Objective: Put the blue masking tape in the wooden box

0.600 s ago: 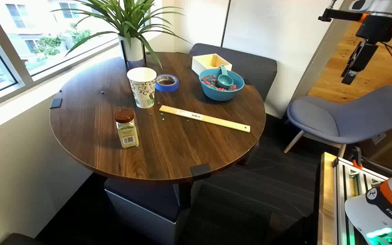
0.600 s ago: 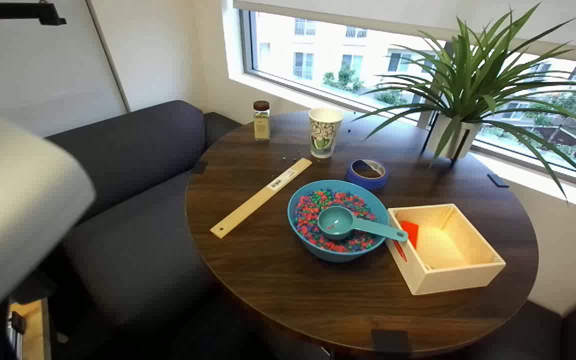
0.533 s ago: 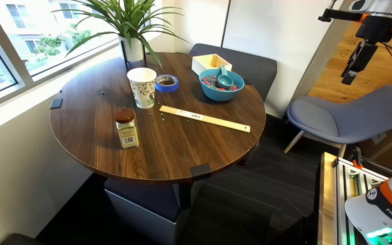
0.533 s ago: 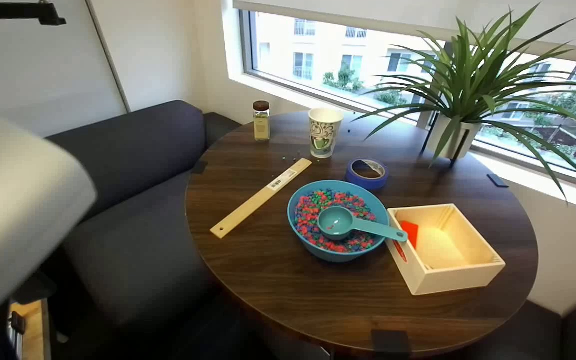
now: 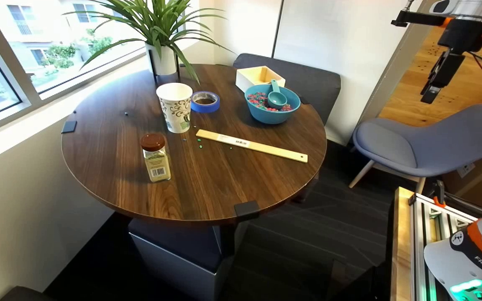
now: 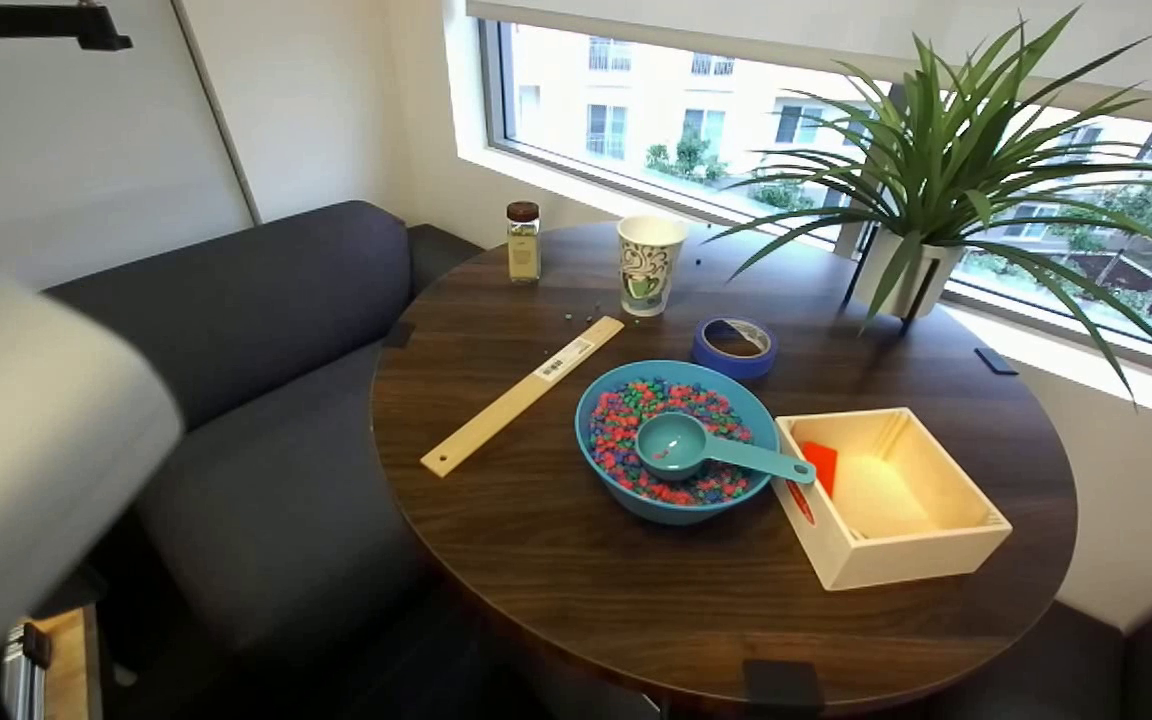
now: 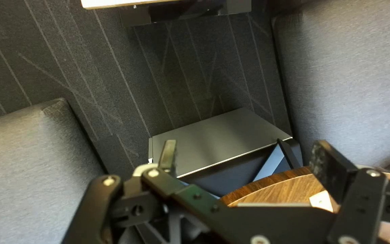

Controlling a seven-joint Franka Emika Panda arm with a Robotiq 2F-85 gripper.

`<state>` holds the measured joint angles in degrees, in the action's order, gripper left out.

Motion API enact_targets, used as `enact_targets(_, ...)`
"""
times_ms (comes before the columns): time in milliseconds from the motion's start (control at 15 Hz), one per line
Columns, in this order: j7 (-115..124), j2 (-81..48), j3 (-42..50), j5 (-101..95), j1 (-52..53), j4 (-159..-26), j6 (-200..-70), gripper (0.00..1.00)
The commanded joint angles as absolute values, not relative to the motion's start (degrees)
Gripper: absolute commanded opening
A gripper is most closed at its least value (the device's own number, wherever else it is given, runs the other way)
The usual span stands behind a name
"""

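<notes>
The blue masking tape point(image 5: 206, 109) lies flat on the round dark wood table, beside the white cup; it also shows in an exterior view point(image 6: 736, 368), behind the bowl. The wooden box point(image 6: 921, 558), pale and low-walled, stands beside the blue bowl with a red piece inside; it is partly hidden behind the bowl in an exterior view point(image 5: 247, 81). My gripper point(image 5: 429, 94) hangs in the air off the table, far from the tape and the box. In the wrist view my gripper point(image 7: 249, 157) is open, its fingers wide apart with nothing between them. Neither tape nor box shows there.
A blue bowl point(image 6: 671, 515) of coloured bits holds a teal scoop point(image 6: 756, 458) that reaches over the box's wall. A white patterned cup point(image 5: 177, 110), a wooden strip point(image 5: 262, 148), a spice jar point(image 5: 156, 163) and a potted plant point(image 5: 163, 58) stand or lie on the table point(image 5: 191, 192).
My arm has shifted slightly; its blurred part at the left of an exterior view sits a little lower and further left. The tape, box and other table objects have not moved.
</notes>
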<state>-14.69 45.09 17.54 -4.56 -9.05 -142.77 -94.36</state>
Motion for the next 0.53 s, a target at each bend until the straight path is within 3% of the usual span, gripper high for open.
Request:
enact_targets(0, -18.22, 38.57, 22.73, -6.77, -11.62, -136.36, -88.83, 1.0)
enact_targets(400, -37.7, 23.54, 32.84, -15.75, -10.53, -120.18, -91.87, 1.0)
enact_targets(467, -32.23, 29.74, 30.5, -12.9, -13.25, -126.25, -90.63, 1.0)
